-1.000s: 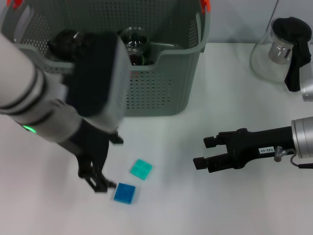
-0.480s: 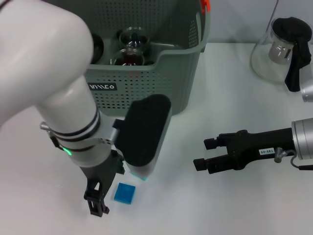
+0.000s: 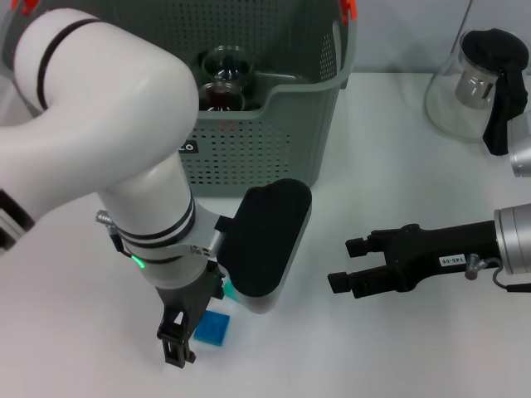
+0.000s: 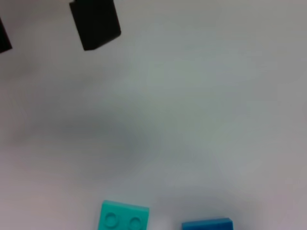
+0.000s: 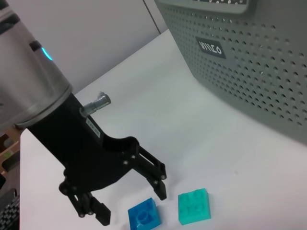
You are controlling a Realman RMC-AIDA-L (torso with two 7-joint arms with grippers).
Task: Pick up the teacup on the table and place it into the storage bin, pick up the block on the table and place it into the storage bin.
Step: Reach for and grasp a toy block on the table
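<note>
Left gripper hung at lower left, jaws open and empty, beside the blue block. Storage bin stood upper centre. Right gripper idled open at right.

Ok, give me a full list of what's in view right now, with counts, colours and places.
storage bin: one, grey-green, perforated, far side of table
glass cups: two at least, clear, inside the bin
blue block: one, on the table by the left end effector
teal block: one, on the table beside the blue one
glass pot: one, clear with black lid, far right
table: one, white
left end effector: black, open, low over the table next to the blue block
right end effector: black, open, parked at right
</note>
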